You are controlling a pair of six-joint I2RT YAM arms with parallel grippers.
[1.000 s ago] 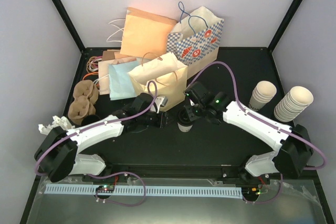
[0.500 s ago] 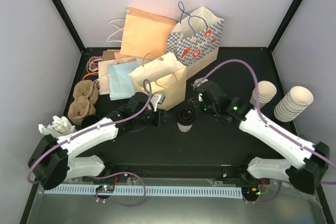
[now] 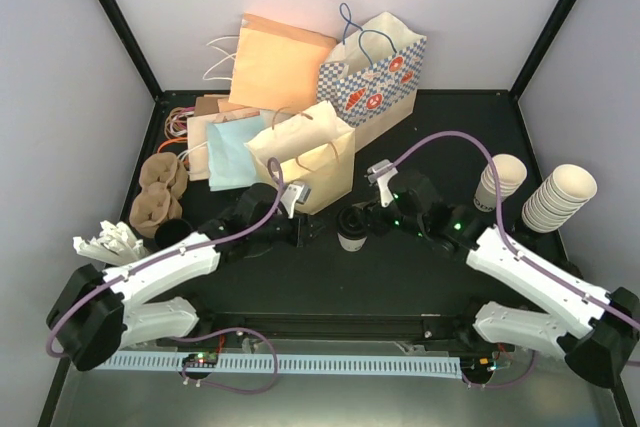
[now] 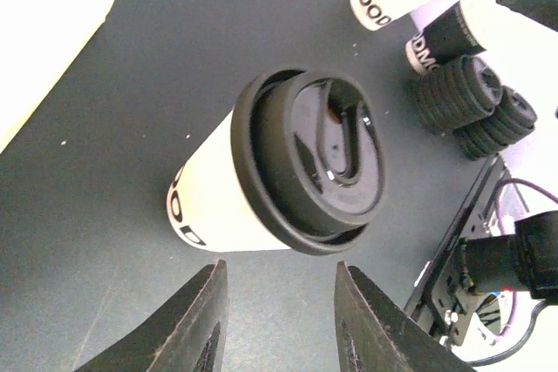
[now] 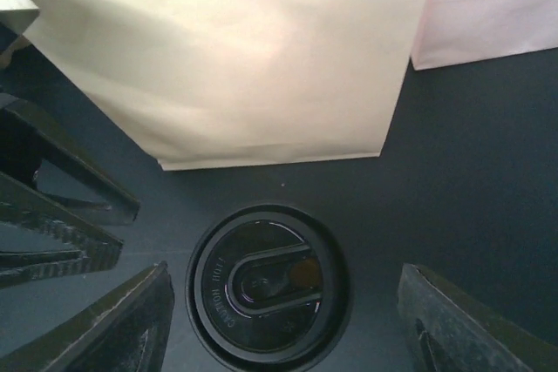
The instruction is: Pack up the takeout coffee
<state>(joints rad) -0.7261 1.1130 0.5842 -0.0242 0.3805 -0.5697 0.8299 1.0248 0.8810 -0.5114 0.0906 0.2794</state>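
The takeout coffee [image 3: 351, 235] stands upright near the middle of the worktop [image 3: 400, 277], a little toward the near edge. Its long axis is vertical and its black lid [image 4: 323, 158] faces up.

My right gripper [image 5: 286, 278] hangs above it, spread wide, with one finger on each side of the lid and clear of it. My left gripper [image 4: 279, 269] is well above the worktop on the cup's left side. Its jaws are apart and empty, and the cup is just beyond the tips.

A cream paper bag [image 3: 305, 152] stands just behind the cup, toward the far edge, with a blue-checked bag [image 3: 375, 77] farther back. Bare worktop lies on the near side and out toward the right edge, where the stacked cups [image 3: 558, 197] are.

From above, my right gripper covers part of the cup. From my right wrist, the lid hides the cup's wall and base. The lettering on the cup's side is cut off at the curve.
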